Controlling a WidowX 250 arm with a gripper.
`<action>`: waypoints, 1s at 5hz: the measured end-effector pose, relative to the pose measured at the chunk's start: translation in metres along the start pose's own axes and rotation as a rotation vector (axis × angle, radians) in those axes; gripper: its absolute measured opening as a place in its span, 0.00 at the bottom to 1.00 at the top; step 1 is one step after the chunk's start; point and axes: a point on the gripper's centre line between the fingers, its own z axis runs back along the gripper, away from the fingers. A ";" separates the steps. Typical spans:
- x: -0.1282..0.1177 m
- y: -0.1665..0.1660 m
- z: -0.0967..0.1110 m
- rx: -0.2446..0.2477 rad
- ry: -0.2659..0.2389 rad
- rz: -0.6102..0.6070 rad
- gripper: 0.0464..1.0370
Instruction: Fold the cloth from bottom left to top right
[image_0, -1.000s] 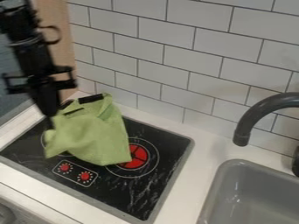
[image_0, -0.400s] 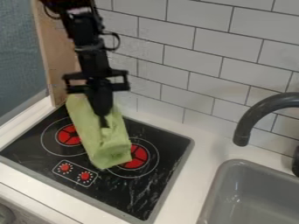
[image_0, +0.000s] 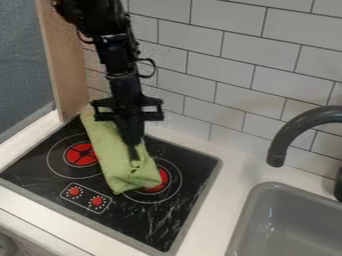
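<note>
The light green fabric cloth (image_0: 112, 150) is laid in a long, folded strip across the black toy cooktop (image_0: 184, 200), slanted from the back left toward the front right, with part of the red-centred right burner (image_0: 159, 184) covered by its near end and the red left burner (image_0: 81, 154) left mostly exposed beside it. The near part of the cloth is met from above by the black two-finger tool (image_0: 135, 161), its fingers set nearly closed. The cooktop is set into the white table (image_0: 229, 182), beside the grey sink (image_0: 300, 220).
</note>
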 end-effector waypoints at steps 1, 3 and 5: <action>0.003 0.000 -0.005 0.000 0.003 -0.001 0.02; -0.003 -0.007 -0.006 -0.047 0.035 -0.010 0.43; -0.006 -0.012 0.010 -0.104 0.037 -0.030 0.97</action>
